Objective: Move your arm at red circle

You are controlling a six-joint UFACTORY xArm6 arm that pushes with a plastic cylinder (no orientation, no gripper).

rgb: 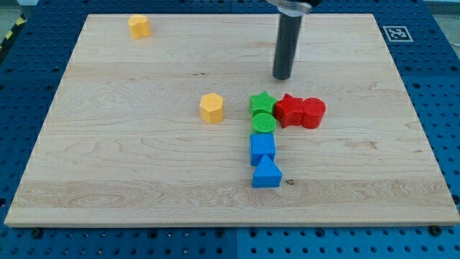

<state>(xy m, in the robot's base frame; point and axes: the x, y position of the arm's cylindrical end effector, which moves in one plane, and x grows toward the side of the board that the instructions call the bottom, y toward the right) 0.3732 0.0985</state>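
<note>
Camera view: my tip (282, 77) is the lower end of a straight dark rod with no fingers to part or close, so it holds nothing; it rests on the wooden board (108, 180) and touches no block; the rod's upper end meets a light grey mount at the view's top edge, so only a bit of the arm above it can be seen

The red circle (313, 113) lies toward the view's bottom and a little to the right of my tip, near it but apart; its left side touches the red star (290, 110), and the seam between the two is hard to make out since both are the same colour

Left of the red star sits the green star (262, 103), touching it, with the green circle (264, 123) just below and partly overlapping it in the picture; below those come the blue cube-like block (262, 148) and the blue triangle (267, 174), in a column toward the view's bottom

A yellow hexagonal block (212, 107) stands apart to the left of the green pair; a second yellow block (139, 26) sits near the board's top left corner, its exact shape unclear
</note>
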